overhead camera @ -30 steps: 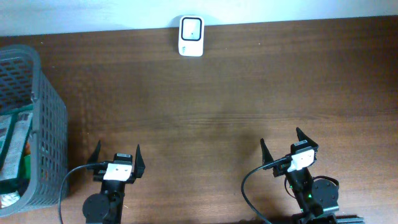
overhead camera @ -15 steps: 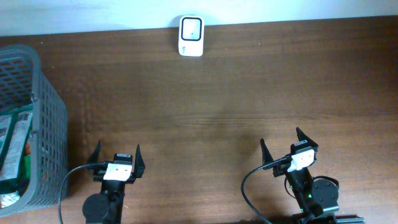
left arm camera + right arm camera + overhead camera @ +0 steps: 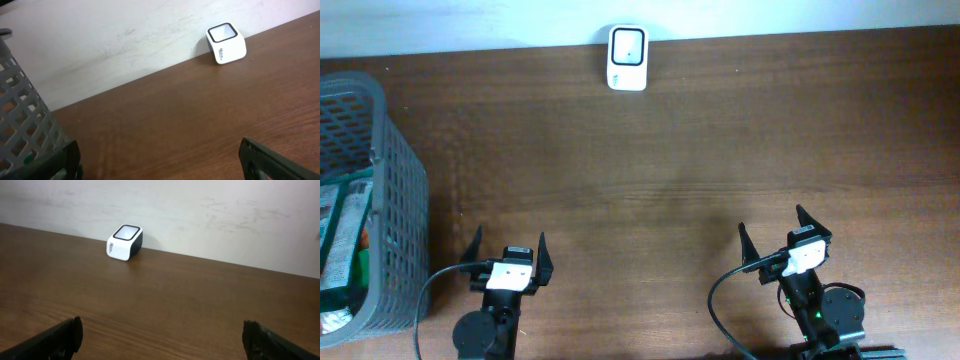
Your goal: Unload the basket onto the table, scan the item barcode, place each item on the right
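At the far edge of the worktop [image 3: 720,140], overhead view: a small white scanner [image 3: 627,44] sits against the wall, a little left of centre. A grey mesh basket [image 3: 395,160] stands at the left edge, and packets [image 3: 338,240] lie inside it; the item to scan is presumably one of these. No barcode is legible. The left gripper [image 3: 509,240] is at the near edge, just right of the basket, jaws spread wide and empty. The right gripper [image 3: 771,222] is also at the near edge, right of centre, jaws likewise apart and holding nothing.

Left wrist view: the two fingers [image 3: 270,161] show only at the bottom corners, far apart, with bare wood between them. The basket wall fills the left side; the scanner is far off, at the upper right.

Right wrist view: the fingers [image 3: 59,339] sit at the bottom corners, wide apart, nothing between. The scanner is ahead and to the left, its window facing up.

Judgement: the task has not begun and the step in hand is fetching an item. The next move calls for the left arm to reach over the basket rim, descend and close on one packet without snagging the mesh. The barcode must then face the scanner window.
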Controlling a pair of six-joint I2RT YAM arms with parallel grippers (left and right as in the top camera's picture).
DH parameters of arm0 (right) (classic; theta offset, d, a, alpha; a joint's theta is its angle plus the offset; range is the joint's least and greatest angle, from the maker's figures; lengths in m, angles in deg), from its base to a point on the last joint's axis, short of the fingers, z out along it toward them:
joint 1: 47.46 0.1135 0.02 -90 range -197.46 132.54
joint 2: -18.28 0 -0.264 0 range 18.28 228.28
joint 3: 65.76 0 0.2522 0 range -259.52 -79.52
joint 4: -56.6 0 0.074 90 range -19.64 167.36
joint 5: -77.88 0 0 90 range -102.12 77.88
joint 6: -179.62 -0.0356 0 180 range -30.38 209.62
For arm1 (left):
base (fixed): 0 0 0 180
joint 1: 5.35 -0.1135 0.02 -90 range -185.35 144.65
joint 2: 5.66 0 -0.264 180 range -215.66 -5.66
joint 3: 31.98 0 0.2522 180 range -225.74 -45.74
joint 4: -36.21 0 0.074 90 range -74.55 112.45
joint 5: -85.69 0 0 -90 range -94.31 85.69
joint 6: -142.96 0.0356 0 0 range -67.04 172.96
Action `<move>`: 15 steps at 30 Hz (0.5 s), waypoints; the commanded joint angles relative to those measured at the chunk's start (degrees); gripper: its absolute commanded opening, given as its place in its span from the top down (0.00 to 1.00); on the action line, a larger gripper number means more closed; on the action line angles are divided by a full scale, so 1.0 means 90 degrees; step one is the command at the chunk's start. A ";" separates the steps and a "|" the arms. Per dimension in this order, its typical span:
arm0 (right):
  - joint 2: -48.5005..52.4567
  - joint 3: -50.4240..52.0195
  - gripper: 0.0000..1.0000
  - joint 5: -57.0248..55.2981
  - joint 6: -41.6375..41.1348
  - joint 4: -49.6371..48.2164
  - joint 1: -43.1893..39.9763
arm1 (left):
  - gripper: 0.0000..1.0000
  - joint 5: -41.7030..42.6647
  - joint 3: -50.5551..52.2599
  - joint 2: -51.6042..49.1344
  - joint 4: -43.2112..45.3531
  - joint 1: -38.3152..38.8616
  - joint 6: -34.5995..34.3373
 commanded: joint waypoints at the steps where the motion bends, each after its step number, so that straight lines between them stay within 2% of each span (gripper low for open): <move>1: -0.0061 0.0034 0.02 0.0080 -0.0024 0.0022 -0.0044 | 0.01 0.0073 0.0015 0.0019 -0.0032 -0.0034 0.0053; 3: -0.0061 0.0034 0.02 0.0080 -0.0024 0.0024 -0.0044 | 0.01 0.0073 0.0012 0.0019 0.0005 -0.0034 0.0017; 8: -0.0061 0.0034 0.02 0.0080 -0.0024 0.0024 -0.0044 | 0.01 -0.0083 -0.0367 0.0019 0.0063 -0.0034 -0.0848; 15: -0.0061 0.0034 0.02 0.0080 -0.0024 0.0022 -0.0044 | 0.01 -0.0097 -0.1005 -0.0080 -0.0318 -0.0034 -0.0954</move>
